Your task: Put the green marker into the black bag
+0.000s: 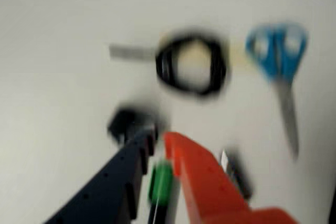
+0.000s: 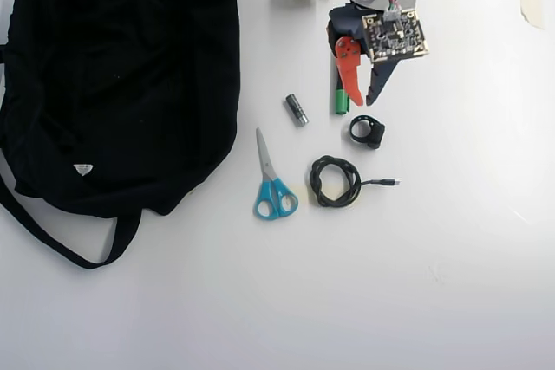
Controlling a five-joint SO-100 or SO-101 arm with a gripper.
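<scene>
tool [image 1: 161,148] shut, green marker [image 1: 160,182] below its fingers, on table

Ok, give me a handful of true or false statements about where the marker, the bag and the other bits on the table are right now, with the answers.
1. The green marker lies inside the black bag. False: it lies on the table under the gripper.
2. The scissors have blue handles. True.
3. In the overhead view the bag is right of the scissors. False: it is left of them.
4. The coiled black cable lies beside the scissors. True.
5. The gripper's fingers straddle the marker's green cap. False: they are shut, above the table.
</scene>
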